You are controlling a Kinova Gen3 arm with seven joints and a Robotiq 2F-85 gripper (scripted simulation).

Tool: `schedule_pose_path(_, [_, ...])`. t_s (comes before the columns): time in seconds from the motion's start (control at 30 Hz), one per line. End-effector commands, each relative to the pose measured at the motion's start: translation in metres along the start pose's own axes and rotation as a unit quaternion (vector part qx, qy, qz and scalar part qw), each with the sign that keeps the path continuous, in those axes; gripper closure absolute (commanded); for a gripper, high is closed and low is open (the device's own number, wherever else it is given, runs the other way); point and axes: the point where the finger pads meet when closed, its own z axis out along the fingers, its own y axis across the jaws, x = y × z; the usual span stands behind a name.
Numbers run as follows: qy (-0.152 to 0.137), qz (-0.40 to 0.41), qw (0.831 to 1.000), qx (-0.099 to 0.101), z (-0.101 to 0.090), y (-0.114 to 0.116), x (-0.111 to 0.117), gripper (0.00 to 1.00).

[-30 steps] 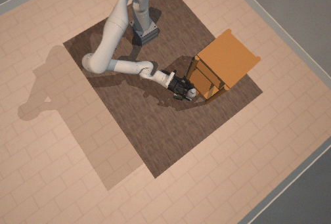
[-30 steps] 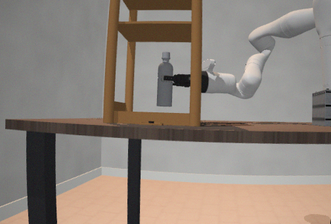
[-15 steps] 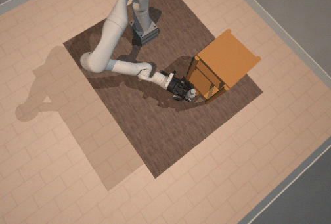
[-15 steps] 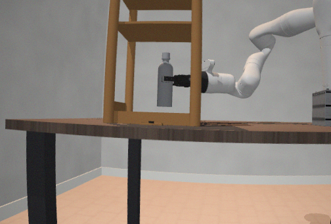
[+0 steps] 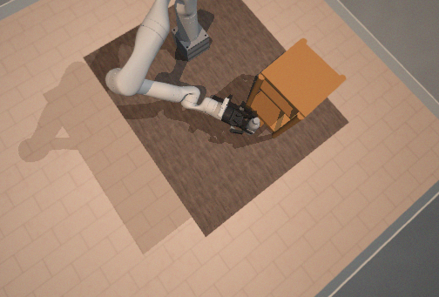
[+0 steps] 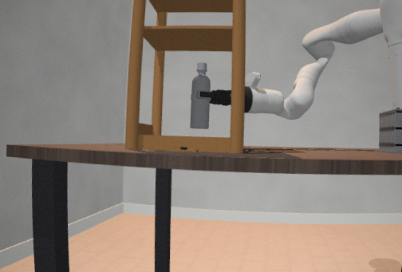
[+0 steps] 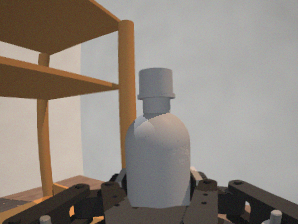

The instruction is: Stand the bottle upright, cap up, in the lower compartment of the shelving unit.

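The grey bottle (image 5: 254,125) (image 6: 200,110) (image 7: 158,155) is upright, cap up, with its base in the air above the tabletop level. My gripper (image 5: 246,124) (image 6: 204,95) (image 7: 158,178) is shut on the bottle's middle, one finger on each side. The orange shelving unit (image 5: 303,78) (image 6: 238,66) (image 7: 127,90) stands beside them. In the top view the bottle is just outside its open side, near the lower compartment's floor (image 5: 265,108). In the exterior view the bottle shows through the unit's frame, its base a little above the low board (image 6: 187,143). The wrist view hides the base.
The unit's middle shelf (image 6: 191,38) (image 7: 55,77) is higher than the bottle's cap in the exterior view. A post of the unit stands left of and behind the bottle in the wrist view. The unit stands on the dark wooden table (image 5: 209,203) (image 6: 319,165).
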Motion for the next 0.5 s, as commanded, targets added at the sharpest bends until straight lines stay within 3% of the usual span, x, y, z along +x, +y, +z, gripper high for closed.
schedule_pose_path(0.0, [0.001, -0.005, 1.000, 0.006, 0.0006, 0.0040, 0.0018, 1.00])
schedule_pose_path(0.47, [-0.004, -0.005, 0.999, 0.048, -0.0004, 0.0034, -0.0003, 1.00])
